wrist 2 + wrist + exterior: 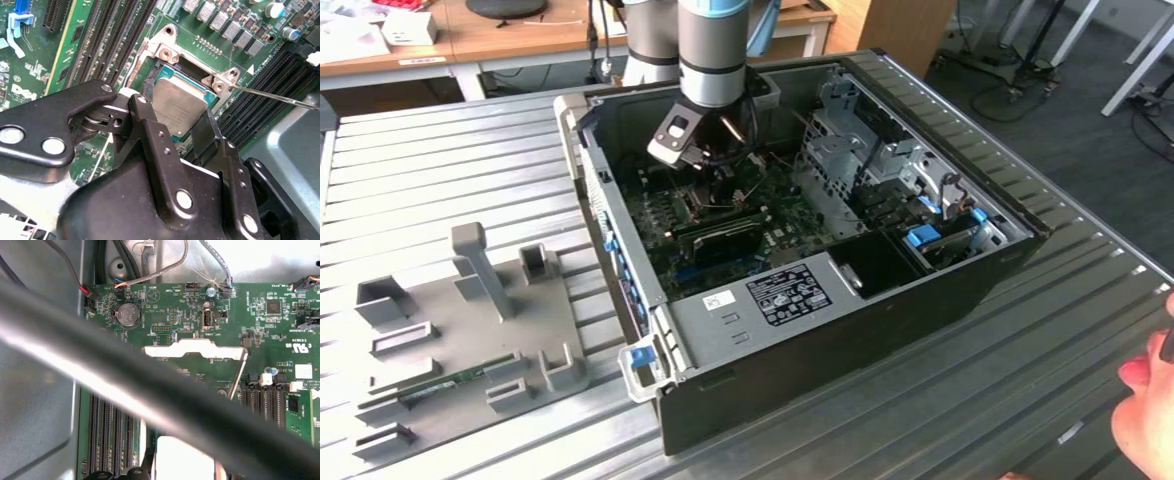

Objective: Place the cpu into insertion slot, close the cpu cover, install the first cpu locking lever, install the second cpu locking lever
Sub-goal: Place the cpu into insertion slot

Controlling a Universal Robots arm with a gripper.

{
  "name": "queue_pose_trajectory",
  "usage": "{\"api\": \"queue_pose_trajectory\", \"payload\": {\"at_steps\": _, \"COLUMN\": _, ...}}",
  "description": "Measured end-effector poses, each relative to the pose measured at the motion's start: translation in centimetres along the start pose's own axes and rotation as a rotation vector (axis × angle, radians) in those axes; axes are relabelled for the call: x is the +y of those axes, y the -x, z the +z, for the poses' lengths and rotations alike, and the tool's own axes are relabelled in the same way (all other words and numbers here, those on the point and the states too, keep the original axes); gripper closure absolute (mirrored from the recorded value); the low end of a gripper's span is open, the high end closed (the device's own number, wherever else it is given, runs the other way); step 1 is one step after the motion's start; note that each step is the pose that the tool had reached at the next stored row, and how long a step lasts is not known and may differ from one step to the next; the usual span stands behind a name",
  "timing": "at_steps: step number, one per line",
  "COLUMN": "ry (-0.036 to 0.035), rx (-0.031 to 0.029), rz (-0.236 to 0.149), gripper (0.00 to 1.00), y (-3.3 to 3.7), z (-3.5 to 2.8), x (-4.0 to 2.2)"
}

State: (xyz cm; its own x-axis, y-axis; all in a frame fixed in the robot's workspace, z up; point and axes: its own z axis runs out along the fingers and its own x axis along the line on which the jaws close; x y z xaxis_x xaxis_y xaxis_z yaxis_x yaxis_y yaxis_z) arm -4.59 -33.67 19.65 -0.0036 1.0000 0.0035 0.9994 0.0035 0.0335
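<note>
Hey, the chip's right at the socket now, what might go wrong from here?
The gripper grips the cpu over the insertion slot; if it lands askew, it may not seat. The thin locking lever sticks out beside the slot and could snag the gripper. The cpu cover stands open and could get knocked.

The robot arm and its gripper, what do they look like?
The arm is a grey tube with a light-blue band and a black ring. In the second wrist view the gripper is black metal: jointed link plates with silver screws, ending in two narrow black fingers.
</note>
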Motion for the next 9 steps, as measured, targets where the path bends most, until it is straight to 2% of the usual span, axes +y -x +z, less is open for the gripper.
{"api": "queue_pose_trajectory", "payload": {"at_steps": 9, "ry": -0.0001, "rx": -0.0010, "rz": 0.000, "gripper": 0.45, "y": 0.01, "z": 0.17, "x": -0.01}}
